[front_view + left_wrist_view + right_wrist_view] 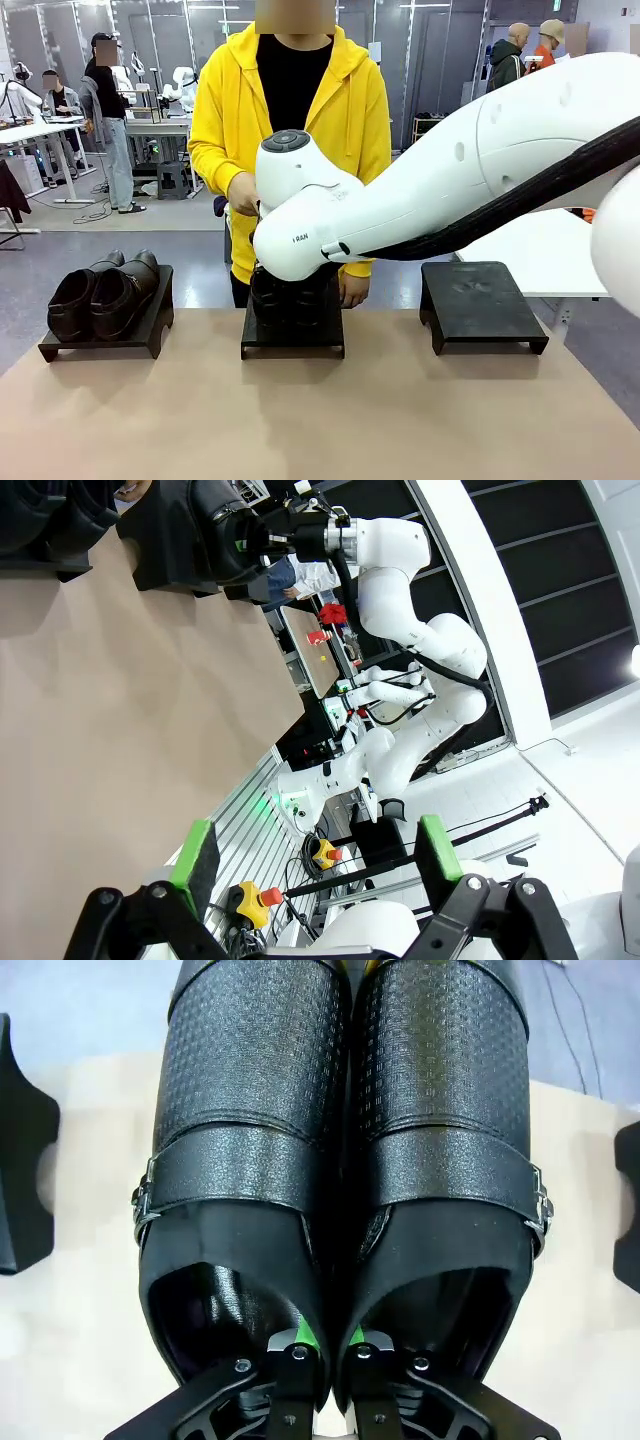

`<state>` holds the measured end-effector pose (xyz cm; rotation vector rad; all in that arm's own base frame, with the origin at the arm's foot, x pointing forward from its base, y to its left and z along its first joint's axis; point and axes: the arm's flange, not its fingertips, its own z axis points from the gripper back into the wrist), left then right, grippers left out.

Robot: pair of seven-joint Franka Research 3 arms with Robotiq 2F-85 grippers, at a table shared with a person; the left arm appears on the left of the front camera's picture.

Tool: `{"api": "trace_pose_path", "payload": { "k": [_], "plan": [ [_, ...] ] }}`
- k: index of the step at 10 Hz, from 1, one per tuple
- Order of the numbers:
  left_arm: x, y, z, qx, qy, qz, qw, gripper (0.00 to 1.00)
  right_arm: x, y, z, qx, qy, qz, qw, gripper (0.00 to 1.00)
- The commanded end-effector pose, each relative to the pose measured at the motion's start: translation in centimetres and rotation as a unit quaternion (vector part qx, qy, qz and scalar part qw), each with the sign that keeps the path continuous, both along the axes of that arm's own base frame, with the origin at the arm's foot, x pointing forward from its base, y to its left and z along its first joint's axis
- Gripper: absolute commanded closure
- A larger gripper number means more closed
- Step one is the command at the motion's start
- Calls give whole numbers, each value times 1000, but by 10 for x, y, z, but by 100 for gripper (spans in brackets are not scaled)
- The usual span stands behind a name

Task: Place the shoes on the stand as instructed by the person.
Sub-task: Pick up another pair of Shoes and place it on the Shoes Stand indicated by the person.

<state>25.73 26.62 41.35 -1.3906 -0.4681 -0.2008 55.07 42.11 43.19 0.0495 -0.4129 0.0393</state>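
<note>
I am seeing my right end effector (325,1345) pinching the shoes (340,1150) together over the middle stand (293,330); my left end effector (318,852) is hanging wide open, gripping nothing.

I see the tan worktop (320,420) in front view. Behind it: grey floor (200,265), a white table (545,250) on the right, white desks (40,130) far left with 2 people (105,110) beside them, 2 more people (530,50) far right. Left wrist view shows a yellow box with a red button (255,900) and a red object (332,613) on a small table.
</note>
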Motion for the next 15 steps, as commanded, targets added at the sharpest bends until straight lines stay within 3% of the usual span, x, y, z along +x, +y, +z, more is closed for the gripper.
{"api": "trace_pose_path", "payload": {
  "k": [1, 10, 11, 15],
  "plan": [
    [-3, -2, 1, -1, -11, -1, 1000, 0, 5, 7, -2, 10, -42, -25, 999, 92],
    [-3, -2, 1, -1, -11, -1, 1000, 0, 13, 0, -28, 14, -34, -25, 999, 92],
    [-3, -2, 1, -1, -11, -1, 1000, 0, 14, -2, -29, 17, -34, -28, 999, 87],
    [-3, -2, 1, -1, -11, -1, 1000, 0, 13, -6, -28, 20, -30, -30, 999, 24]
  ]
}}
